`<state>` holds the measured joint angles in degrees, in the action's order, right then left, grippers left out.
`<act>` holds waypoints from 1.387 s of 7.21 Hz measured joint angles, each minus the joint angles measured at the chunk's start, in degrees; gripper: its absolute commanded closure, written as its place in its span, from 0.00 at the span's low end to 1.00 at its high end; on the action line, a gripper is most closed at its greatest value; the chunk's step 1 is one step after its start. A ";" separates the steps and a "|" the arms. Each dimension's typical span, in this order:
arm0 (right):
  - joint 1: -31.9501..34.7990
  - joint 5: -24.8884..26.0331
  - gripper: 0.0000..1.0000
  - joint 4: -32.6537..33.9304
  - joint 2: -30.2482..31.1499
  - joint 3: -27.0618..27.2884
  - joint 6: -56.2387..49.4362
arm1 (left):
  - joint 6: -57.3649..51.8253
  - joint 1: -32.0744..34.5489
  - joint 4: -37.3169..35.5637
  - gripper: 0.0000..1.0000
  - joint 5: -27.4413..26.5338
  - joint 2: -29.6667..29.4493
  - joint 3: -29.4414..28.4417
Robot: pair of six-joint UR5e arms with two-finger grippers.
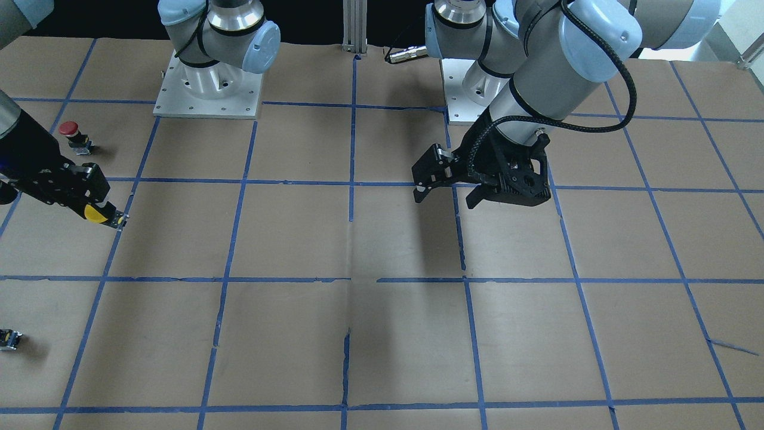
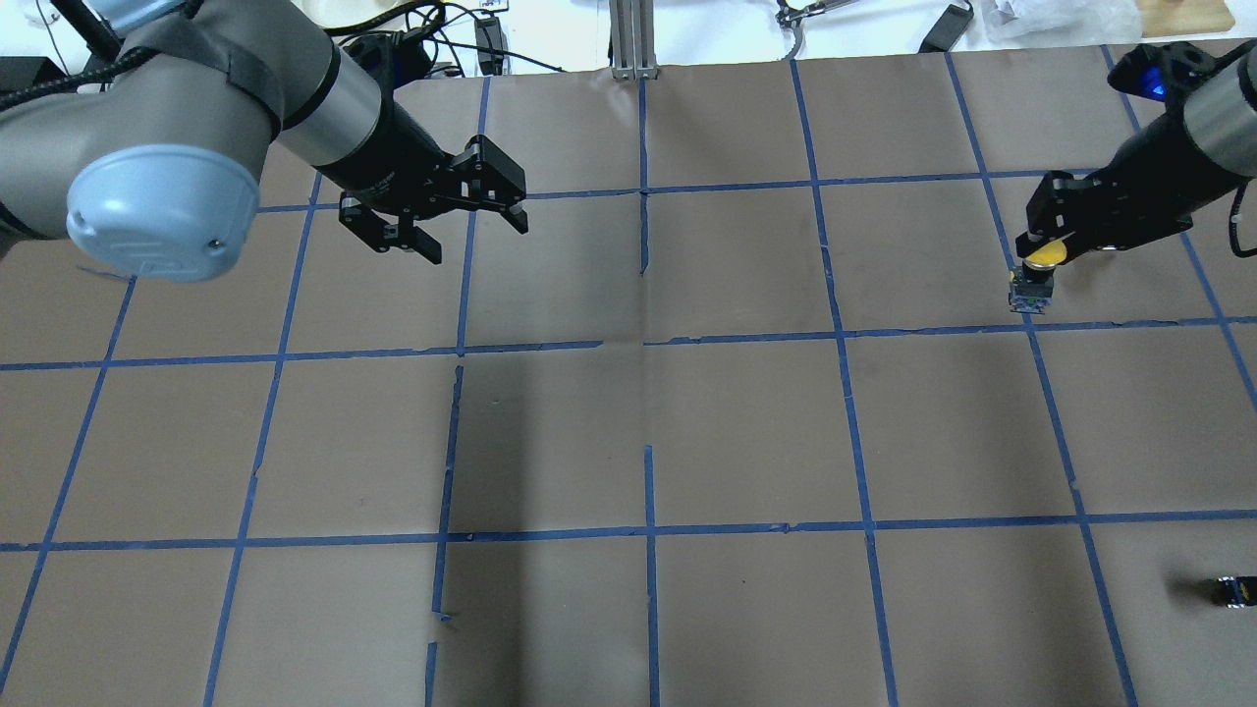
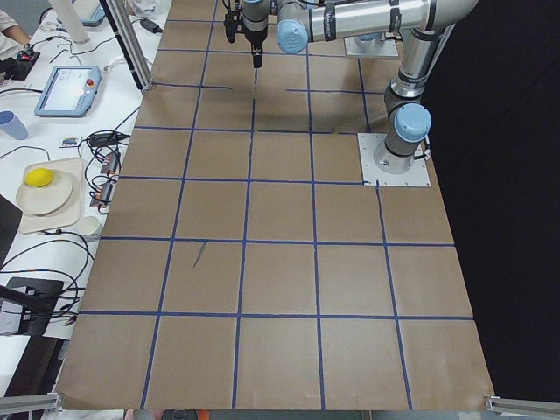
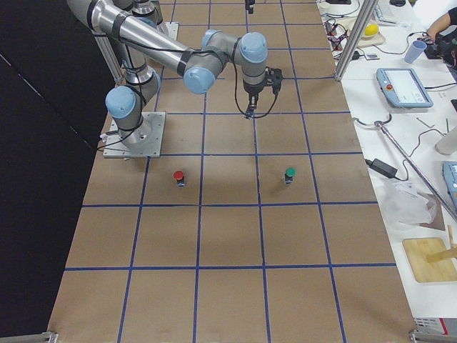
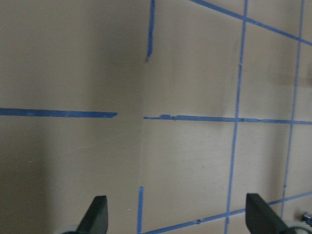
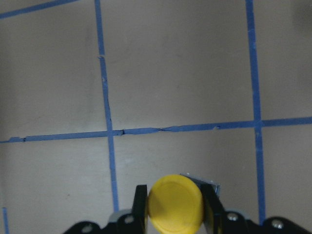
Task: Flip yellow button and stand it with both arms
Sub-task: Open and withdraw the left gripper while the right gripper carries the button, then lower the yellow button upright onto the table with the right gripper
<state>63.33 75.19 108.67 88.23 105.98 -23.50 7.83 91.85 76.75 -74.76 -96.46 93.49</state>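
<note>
**A:** Brown paper covers the desk (image 1: pixel 298 239), gridded with blue tape (image 1: pixel 352 179). Seen from the front, where is the yellow button (image 1: pixel 95 212)?

**B:** Far out on the robot's right. It is pinched at the cap by the right claw (image 1: pixel 94 206) and tilted, its body slanting down toward a tape line. A red-capped button (image 1: pixel 70 131) stands upright close by, clear of both.

**A:** And the left claw (image 1: pixel 446 197)?

**B:** Spread wide, gripping nothing, above the desk's middle.

**A:** From overhead?

**B:** The cap sits under the right claw, with the grey body below it, just beside a tape crossing. Whether the body touches the paper cannot be told. A small dark part (image 2: pixel 1232 589) lies well apart, near the view's lower right corner.

**A:** The wrist cameras?

**B:** On the left wrist, two parted fingertips (image 5: pixel 97 217) show bare paper between them. On the right wrist, black fingers (image 6: pixel 141 204) press on either side of the yellow cap.
</note>
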 measured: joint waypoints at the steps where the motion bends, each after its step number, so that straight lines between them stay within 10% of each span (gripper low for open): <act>1: -3.95 -0.04 0.93 4.16 -0.33 3.01 -8.12 | -0.08 0.49 2.74 0.00 -5.00 -1.76 -3.67; 10: -24.99 -8.55 0.92 11.99 -8.57 9.78 -42.93 | -2.64 0.27 11.38 0.00 -10.80 -0.89 -7.85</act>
<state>38.34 66.65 120.67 79.66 115.76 -66.43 5.19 92.12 88.13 -85.56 -97.35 85.64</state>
